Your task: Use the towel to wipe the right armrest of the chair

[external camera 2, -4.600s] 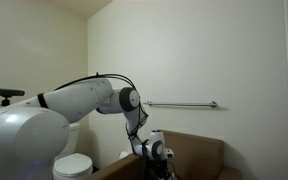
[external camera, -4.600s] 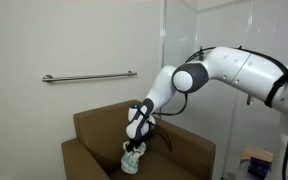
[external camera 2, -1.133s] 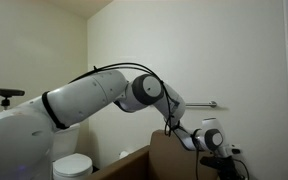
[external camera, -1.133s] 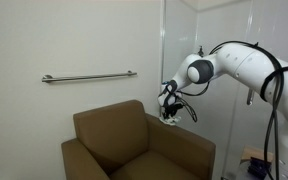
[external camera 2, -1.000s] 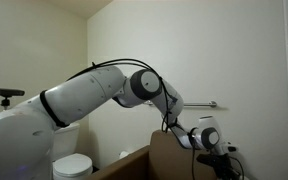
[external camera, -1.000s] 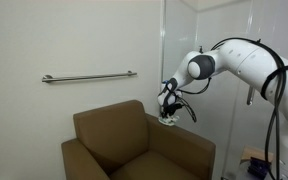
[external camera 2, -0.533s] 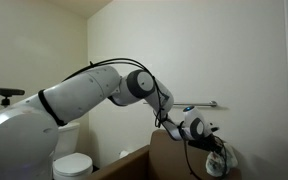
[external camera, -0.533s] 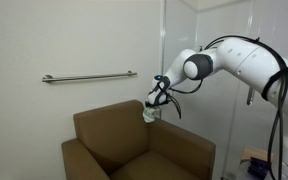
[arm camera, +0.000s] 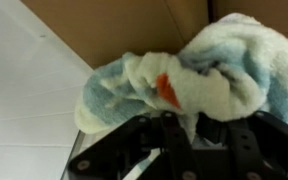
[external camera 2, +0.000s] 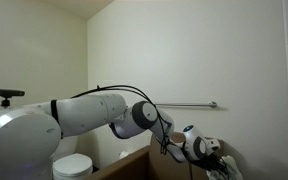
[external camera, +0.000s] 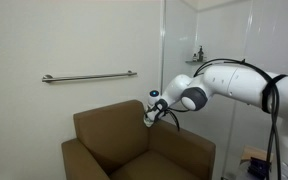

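While one white robot arm [external camera: 234, 88] reaches in from the right side of an exterior view, the things there are few. At the left, one metal grab bar [external camera: 88, 76] is fixed on the wall. Under it stands one brown armchair [external camera: 124, 140] with two armrests. At the right top corner of its backrest is the one gripper [external camera: 151, 112], and its fingers are closed on the one towel [external camera: 148, 120]. It cannot be told if the towel touches the backrest. The armrest on that side [external camera: 189, 148] lies lower, apart from the towel.

In an exterior view, one white toilet [external camera 2: 72, 165] stands at the left, and the thick arm hides most of the chair.

In the wrist view the towel [arm camera: 199, 85] is bunched, white and light blue with one orange mark, and it covers the fingertips.
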You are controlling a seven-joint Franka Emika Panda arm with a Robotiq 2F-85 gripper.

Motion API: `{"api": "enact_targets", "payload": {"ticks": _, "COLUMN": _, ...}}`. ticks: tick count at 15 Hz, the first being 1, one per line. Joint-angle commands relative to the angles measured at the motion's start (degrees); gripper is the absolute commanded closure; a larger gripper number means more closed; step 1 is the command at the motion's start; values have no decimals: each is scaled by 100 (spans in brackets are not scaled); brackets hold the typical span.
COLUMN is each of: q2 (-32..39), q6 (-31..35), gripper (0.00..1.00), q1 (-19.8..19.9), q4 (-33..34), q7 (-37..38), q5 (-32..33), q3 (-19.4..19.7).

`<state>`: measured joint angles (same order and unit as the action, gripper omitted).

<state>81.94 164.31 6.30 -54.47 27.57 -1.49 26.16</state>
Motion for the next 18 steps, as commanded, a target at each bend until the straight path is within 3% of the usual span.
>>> {"api": "enact_targets", "payload": {"ticks": 1, "q2": 202, "q6": -552, "gripper": 92, "q1": 138, "q4": 256, "q7": 13, "q5": 135, "q3": 70}}
{"api": "enact_targets", "payload": {"ticks": 2, "q2": 259, "q6": -889, "gripper": 92, "q1": 266, "q4": 547, "q7": -240, "q5": 148, "q3": -95}}
{"api": "enact_targets", "payload": {"ticks": 5, "q2": -615, "q6": -1294, "gripper": 92, "q1": 351, "q4": -206, "q7": -1108, "q5": 4, "q3": -461}}
{"api": "enact_targets", "payload": {"ticks": 9, "q2": -1520, "q6": -1871, "gripper": 92, "q1": 362, "q4": -1209, "q7": -1617, "q5": 90, "q3": -328}}
{"api": "enact_targets", "payload": {"ticks": 15, "q2": -2609, "q6": -2938, "gripper": 92, "q1": 507, "q4": -2701, "q7": -2348, "q5": -52, "q3": -497}}
{"api": "enact_targets", "payload": {"ticks": 18, "q2": -3147, "q6": -2691, "gripper": 92, "q1": 406, "q4": -3399, "q7": -2686, "q5": -21, "q3": -600}}
